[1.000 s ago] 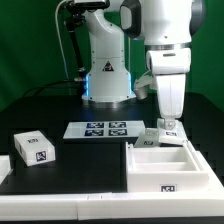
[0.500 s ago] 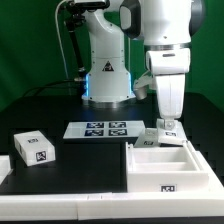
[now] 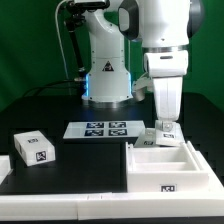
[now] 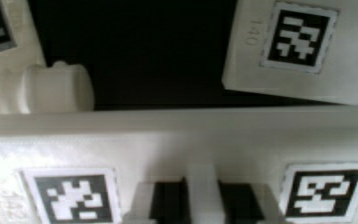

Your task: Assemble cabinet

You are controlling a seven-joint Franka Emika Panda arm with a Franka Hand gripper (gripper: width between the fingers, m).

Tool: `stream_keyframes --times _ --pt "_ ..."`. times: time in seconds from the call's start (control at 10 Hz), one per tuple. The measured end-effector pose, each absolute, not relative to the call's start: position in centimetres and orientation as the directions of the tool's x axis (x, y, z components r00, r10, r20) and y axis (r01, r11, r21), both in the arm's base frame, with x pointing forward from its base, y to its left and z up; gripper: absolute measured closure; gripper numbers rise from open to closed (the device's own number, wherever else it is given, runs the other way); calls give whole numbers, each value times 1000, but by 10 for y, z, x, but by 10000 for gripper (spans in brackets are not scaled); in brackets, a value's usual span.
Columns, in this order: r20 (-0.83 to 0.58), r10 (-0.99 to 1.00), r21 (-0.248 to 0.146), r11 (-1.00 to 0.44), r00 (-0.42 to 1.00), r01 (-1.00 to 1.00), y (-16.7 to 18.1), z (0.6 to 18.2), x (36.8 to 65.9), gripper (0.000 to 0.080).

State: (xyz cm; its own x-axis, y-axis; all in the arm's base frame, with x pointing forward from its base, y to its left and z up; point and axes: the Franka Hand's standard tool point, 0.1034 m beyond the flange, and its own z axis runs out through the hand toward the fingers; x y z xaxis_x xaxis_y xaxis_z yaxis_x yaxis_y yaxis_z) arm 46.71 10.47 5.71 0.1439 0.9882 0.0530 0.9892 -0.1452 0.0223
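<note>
The cabinet's large white open box (image 3: 166, 166) lies at the exterior view's right front, with a tag on its front wall. A small white tagged block (image 3: 153, 138) sits just behind the box's back wall. My gripper (image 3: 167, 128) points straight down onto this block. In the wrist view the two dark fingers (image 4: 167, 198) stand close together with a narrow white strip of the block (image 4: 204, 160) between them, and tags show on either side. Another white tagged block (image 3: 34, 148) lies at the exterior view's left front.
The marker board (image 3: 102, 129) lies flat at the table's middle in front of the arm's base (image 3: 106, 75). A white piece (image 3: 4, 163) shows at the left edge. In the wrist view a white tagged surface (image 4: 304, 48) lies beyond a dark gap.
The arm has shifted very slightly left. The small block has moved with it, and the other parts stay where they were.
</note>
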Motion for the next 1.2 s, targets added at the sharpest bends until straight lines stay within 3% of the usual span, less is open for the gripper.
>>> stream_keyframes --times 1.2 --pt "55 991 24 -122 120 992 104 57 473 729"
